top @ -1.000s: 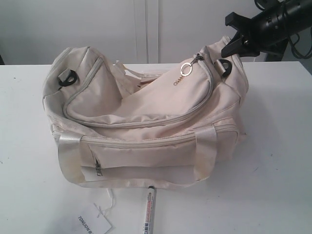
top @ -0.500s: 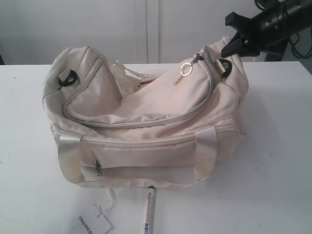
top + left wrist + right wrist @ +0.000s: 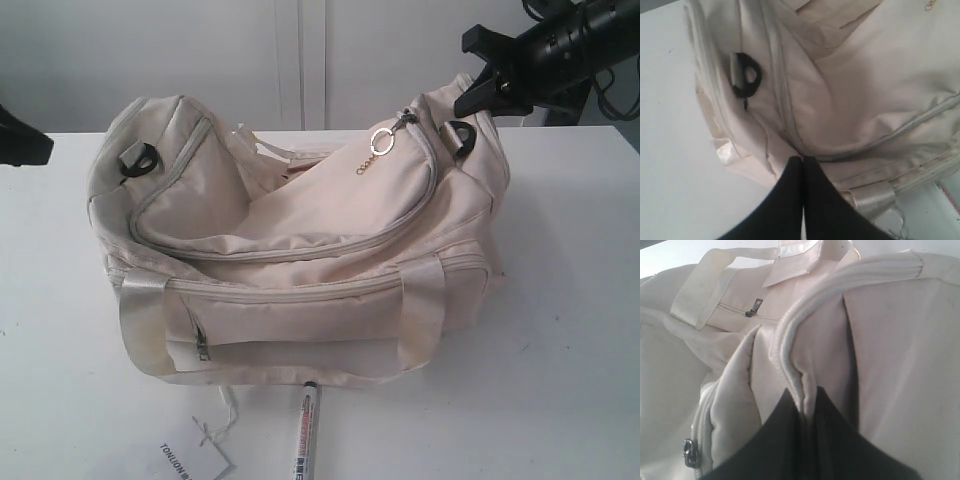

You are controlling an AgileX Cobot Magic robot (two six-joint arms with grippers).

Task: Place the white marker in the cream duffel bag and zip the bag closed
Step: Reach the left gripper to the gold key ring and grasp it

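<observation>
The cream duffel bag (image 3: pixel 330 210) sits in the middle of the white table, its top flap sagging, with the gold ring zip pull (image 3: pixel 380 142) near its right end. In front of the bag, at the near table edge, lies the white marker (image 3: pixel 304 440). My right gripper (image 3: pixel 478 88) is at the bag's right end. In the right wrist view it (image 3: pixel 805 395) is shut on a fold of the bag's piped seam (image 3: pixel 790 335). My left gripper (image 3: pixel 30 145) hangs at the far left. It (image 3: pixel 802 159) is shut on nothing, clear of the bag's left end.
A white paper tag (image 3: pixel 190 460) on a string lies to the left of the marker. Bare white table (image 3: pixel 570 330) surrounds the bag. A white wall stands behind. A side-pocket zip pull (image 3: pixel 203 347) hangs on the bag's front.
My left gripper has come into the exterior view at the left edge. The bag, the marker and my right gripper have barely moved.
</observation>
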